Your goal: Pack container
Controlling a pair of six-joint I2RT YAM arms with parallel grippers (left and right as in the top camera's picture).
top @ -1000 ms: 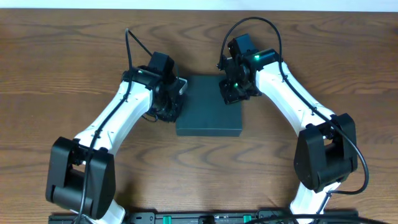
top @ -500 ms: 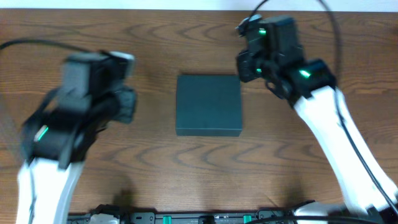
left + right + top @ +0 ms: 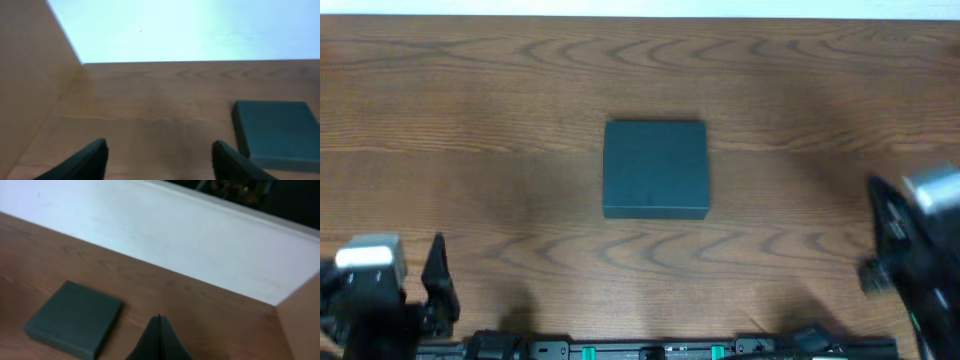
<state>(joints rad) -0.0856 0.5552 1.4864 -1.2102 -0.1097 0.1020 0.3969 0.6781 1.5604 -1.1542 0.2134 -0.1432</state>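
The container [image 3: 655, 168], a dark teal box with its lid shut flat, lies at the middle of the wooden table. Both arms are far from it, near the table's front edge. My left arm [image 3: 375, 295] is at the bottom left, blurred. My right arm [image 3: 920, 250] is at the right edge, also blurred. In the left wrist view my left gripper [image 3: 160, 155] stands open with only bare table between its fingers, and the container [image 3: 277, 132] lies ahead to the right. My right gripper [image 3: 159, 319] is shut on nothing, with the container [image 3: 75, 317] off to its left.
A black rail [image 3: 650, 350] runs along the table's front edge. A white wall [image 3: 150, 225] backs the table's far edge. A wooden side panel [image 3: 25, 75] rises at the left in the left wrist view.
Both arms have pulled away from the container's sides to the table's front corners. The left gripper has opened. The right gripper has stayed shut. The container has not moved.
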